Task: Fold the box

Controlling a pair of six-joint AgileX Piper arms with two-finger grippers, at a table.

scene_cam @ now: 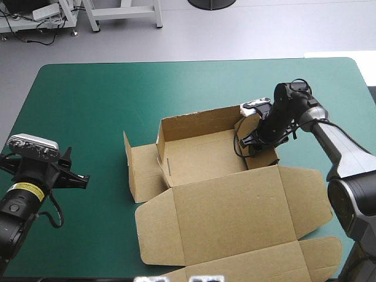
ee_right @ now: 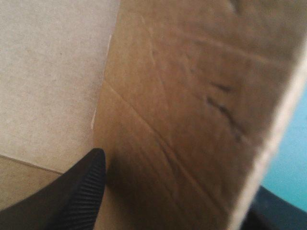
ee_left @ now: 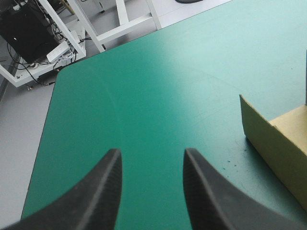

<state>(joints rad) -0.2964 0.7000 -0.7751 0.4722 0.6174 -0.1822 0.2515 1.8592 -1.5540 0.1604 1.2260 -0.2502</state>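
The box [scene_cam: 232,205] lies right of the table's centre, walls partly raised, lid flat toward 6 o'clock. The right gripper [scene_cam: 256,147] straddles its 3 o'clock wall, one finger on each side. The left gripper [ee_left: 151,160], fingers spread, hovers over the teal-green cover [scene_cam: 88,111] at 8 o'clock.

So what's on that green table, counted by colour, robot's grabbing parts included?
Brown: 1, the box, an open tray with its lid flat.
Black: 2, the left end effector, open, and the right end effector, closing on a wall of the box.
Total: 3.
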